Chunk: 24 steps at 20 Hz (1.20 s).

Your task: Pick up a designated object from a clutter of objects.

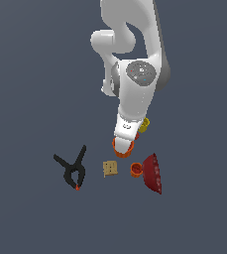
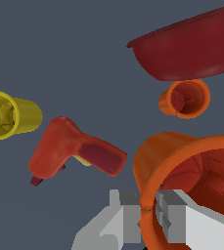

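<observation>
The larger orange cup [image 2: 182, 161] fills the near part of the wrist view, ribbed and with a thick rim. My gripper [image 2: 147, 215] straddles its rim, with one grey finger [image 2: 125, 215] outside the wall and the other inside. Both press against the rim. In the exterior view the cup [image 1: 123, 146] sits right under my white hand [image 1: 126, 126], which hides the fingers. The smaller orange cup [image 2: 185, 99] lies beyond it, below the red bowl [image 2: 191, 49]. The yellow cup [image 2: 8, 115] stands upright. The red tool-shaped piece [image 2: 74, 154] lies between the yellow cup and the larger orange cup.
In the exterior view a tan block [image 1: 110, 168] lies to the left of the smaller orange cup [image 1: 136, 169] and the red bowl [image 1: 153, 173]. A black spring clamp [image 1: 73, 168] lies farther left. The yellow cup [image 1: 144, 125] shows beside my hand.
</observation>
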Each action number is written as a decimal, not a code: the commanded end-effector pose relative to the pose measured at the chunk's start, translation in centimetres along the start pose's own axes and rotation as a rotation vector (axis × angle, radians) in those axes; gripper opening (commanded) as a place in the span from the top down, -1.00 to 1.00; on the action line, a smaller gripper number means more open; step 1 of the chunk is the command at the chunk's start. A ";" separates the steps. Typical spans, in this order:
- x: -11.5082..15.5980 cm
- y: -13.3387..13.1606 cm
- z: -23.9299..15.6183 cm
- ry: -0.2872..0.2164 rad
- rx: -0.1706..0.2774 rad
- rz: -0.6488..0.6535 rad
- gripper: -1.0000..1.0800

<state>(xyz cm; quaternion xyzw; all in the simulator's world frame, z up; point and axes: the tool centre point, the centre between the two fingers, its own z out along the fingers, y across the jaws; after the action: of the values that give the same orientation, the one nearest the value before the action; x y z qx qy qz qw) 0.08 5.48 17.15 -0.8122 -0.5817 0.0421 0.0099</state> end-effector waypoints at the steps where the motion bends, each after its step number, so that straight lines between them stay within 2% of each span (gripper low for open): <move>1: -1.8 1.2 -2.4 0.002 -0.001 -0.001 1.00; 13: -10.4 7.1 -13.2 0.002 -0.001 -0.001 1.00; 24: -15.9 11.1 -20.2 0.000 -0.002 -0.001 1.00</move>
<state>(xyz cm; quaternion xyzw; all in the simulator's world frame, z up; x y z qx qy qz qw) 6.78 -11.69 36.49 -0.8122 -0.5817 0.0422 0.0098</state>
